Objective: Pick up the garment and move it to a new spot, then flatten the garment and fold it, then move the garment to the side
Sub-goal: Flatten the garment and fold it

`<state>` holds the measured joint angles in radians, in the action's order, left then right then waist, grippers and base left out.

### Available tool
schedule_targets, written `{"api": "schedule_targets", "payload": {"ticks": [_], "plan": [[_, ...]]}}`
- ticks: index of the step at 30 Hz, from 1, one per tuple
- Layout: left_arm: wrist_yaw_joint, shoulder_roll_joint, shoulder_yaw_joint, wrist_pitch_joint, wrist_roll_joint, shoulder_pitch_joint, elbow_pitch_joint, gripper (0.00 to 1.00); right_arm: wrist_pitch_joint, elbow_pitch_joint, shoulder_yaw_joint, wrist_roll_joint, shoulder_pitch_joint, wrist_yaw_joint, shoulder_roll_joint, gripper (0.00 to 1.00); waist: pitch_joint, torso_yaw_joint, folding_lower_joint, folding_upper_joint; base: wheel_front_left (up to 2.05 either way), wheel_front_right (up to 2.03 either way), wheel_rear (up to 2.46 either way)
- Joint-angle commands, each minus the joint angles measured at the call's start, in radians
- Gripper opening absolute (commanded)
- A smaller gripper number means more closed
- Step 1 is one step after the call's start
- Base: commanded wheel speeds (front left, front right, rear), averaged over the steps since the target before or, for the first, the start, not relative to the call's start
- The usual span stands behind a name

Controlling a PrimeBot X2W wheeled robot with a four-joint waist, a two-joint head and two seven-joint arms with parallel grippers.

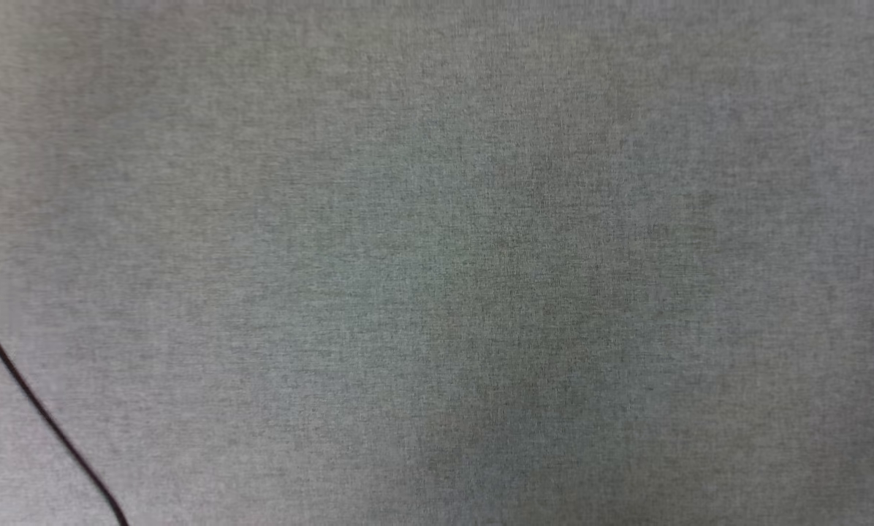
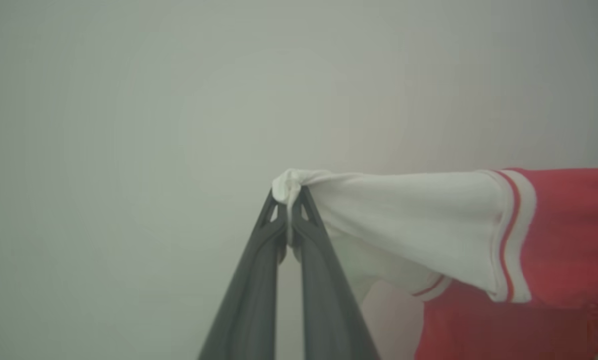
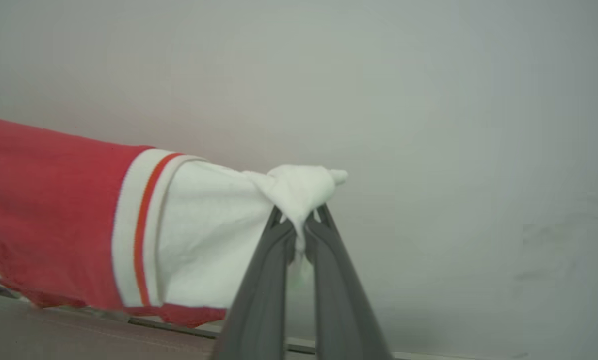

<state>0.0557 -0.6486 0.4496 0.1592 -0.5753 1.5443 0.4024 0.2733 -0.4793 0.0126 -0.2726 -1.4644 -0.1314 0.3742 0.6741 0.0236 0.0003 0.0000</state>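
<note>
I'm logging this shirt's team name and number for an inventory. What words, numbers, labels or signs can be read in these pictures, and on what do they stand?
None can be read.
The shirt shows plain red cloth, a white sleeve and red-white striped trim in both wrist views, with no lettering on the parts in sight.
The grey cloth in the head view bears no print.

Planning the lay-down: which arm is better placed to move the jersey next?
Neither alone. Left gripper and right gripper are each shut on a white sleeve of the garment; likely move both together.
</note>
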Motion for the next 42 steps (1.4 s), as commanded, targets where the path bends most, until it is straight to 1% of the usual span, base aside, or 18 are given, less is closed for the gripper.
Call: {"api": "schedule_targets", "payload": {"ticks": [1,4,7,12,15,20,24,27,30,38,42], "plan": [[-0.005,0.006,0.007,0.010,-0.002,-0.029,0.010,0.00,-0.007,-0.011,-0.007,-0.006,0.022,0.001,0.002,0.00,-0.015,0.003,-0.0003,0.0000,0.00,0.00,0.00],[-0.014,0.027,0.034,0.035,-0.010,-0.119,0.050,0.00,-0.016,-0.050,0.002,-0.019,0.093,0.001,-0.010,0.00,-0.042,0.005,-0.0003,0.0000,0.00,0.00,0.00],[-0.014,0.055,0.056,0.051,-0.025,-0.221,0.069,0.00,-0.016,-0.070,0.025,-0.033,0.185,0.001,-0.005,0.00,-0.083,0.008,-0.0003,0.0000,0.00,0.00,0.00],[-0.004,0.068,0.088,0.065,-0.046,-0.394,0.081,0.00,0.008,-0.091,0.067,-0.079,0.353,0.001,-0.017,0.00,-0.157,0.004,-0.0003,0.0000,0.00,0.00,0.00],[-0.006,0.074,0.095,0.045,-0.095,-0.525,0.075,0.00,0.024,-0.086,0.096,-0.105,0.460,0.001,-0.015,0.00,-0.215,0.003,-0.0003,0.0000,0.00,0.00,0.00],[0.009,0.029,0.119,0.006,-0.135,-0.736,0.034,0.00,0.060,-0.062,0.133,-0.160,0.632,0.001,-0.002,0.00,-0.322,0.003,-0.0003,0.0000,0.00,0.00,0.00],[0.023,-0.016,0.139,-0.035,-0.162,-0.873,-0.030,0.00,0.110,-0.029,0.144,-0.193,0.750,0.001,0.023,0.00,-0.396,0.005,-0.0003,0.0000,0.00,0.00,0.00],[0.030,-0.059,0.152,-0.075,-0.179,-0.962,-0.078,0.00,0.169,0.002,0.138,-0.214,0.834,0.001,0.037,0.00,-0.442,0.002,-0.0003,0.0000,0.00,0.00,0.00],[0.049,-0.097,0.167,-0.106,-0.188,-1.042,-0.128,0.00,0.231,0.047,0.129,-0.234,0.916,0.002,0.052,0.00,-0.482,0.000,-0.0003,0.0000,0.00,0.00,0.00],[0.088,-0.195,0.194,-0.211,-0.267,-1.267,-0.255,0.00,0.415,0.197,0.061,-0.265,1.112,0.002,0.094,0.00,-0.556,-0.004,-0.0003,0.0000,0.00,0.00,0.00],[0.104,-0.236,0.207,-0.239,-0.300,-1.364,-0.319,0.00,0.514,0.283,0.001,-0.273,1.210,0.002,0.093,0.00,-0.583,-0.002,-0.0003,0.0000,0.00,0.00,0.00]]}}
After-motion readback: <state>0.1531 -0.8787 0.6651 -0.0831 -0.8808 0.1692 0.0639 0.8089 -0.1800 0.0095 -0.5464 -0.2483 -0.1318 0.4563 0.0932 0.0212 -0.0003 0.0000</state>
